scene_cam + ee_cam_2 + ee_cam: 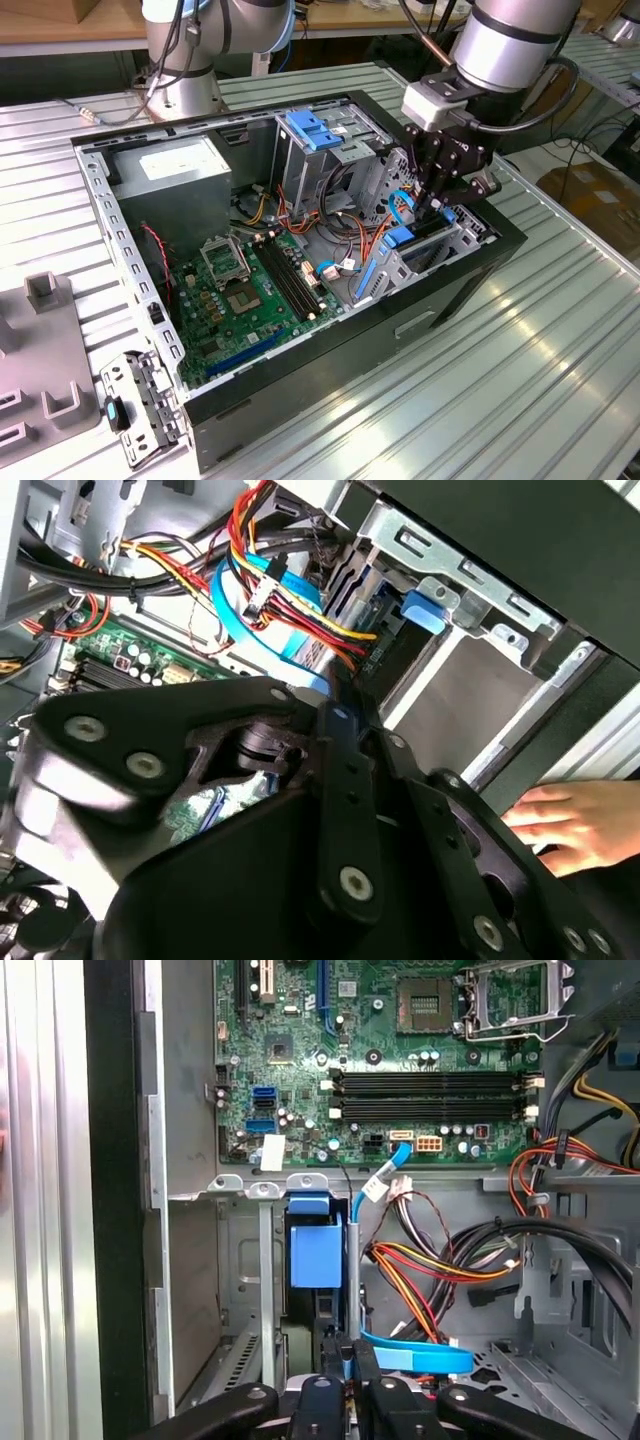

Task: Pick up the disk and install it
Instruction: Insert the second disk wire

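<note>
The gripper (346,1370) hung straight down into the drive cage (245,1260), and in the first wrist view its black fingers (325,1390) looked pressed close together. Their tips sat right at the upper end of the disk (315,1250). I could not tell whether they pinched any part of it. The disk stood on edge in a slot of the cage, its blue rail facing up between the cage's grey walls.

Just beside the cage a flat blue cable (420,1360) curved past the fingers, and a bundle of red, yellow and black wires (430,1270) lay a little beyond it. In the second wrist view a person's hand (575,825) rested near the outer side of the cage.

Farther from the cage lay the green motherboard (400,1130). In the exterior view the gripper (432,205) reached into the cage at the front corner of the open case (350,350). A blue latch (315,130) topped the bay behind the cage. The grey power supply (175,175) sat in the corner well apart from the cage. The case rested on a ribbed metal table (520,380).
</note>
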Action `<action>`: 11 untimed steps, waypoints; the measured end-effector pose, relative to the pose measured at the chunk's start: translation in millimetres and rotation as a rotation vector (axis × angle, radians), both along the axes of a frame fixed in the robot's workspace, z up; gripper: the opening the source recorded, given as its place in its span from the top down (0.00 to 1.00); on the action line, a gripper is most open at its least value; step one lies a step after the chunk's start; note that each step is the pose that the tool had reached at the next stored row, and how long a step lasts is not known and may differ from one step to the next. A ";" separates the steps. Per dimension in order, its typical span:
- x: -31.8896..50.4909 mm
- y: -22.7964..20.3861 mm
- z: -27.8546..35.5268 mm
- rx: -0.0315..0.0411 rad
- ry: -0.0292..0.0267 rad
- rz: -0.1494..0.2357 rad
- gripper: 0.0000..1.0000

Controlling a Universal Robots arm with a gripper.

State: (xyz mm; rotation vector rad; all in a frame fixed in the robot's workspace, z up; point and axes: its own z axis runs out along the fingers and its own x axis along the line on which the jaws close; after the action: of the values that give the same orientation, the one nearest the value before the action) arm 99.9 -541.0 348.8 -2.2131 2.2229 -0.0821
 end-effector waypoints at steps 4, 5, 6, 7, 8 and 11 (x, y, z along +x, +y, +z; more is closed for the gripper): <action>0.0 -5.5 0.2 0.0148 0.0000 0.000 0.84; 0.0 -6.7 0.2 0.0203 0.0000 0.000 0.84; 0.0 -8.6 0.3 0.0327 0.0000 0.000 0.84; 0.0 -10.3 0.2 0.0428 0.0000 0.000 0.84; 0.0 -12.6 0.2 0.0480 0.0000 0.000 0.84; 0.0 -14.7 0.2 0.0522 0.0000 0.000 0.84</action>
State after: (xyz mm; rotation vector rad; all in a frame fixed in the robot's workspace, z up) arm 99.9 -555.7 349.0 -2.1867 2.1986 -0.0237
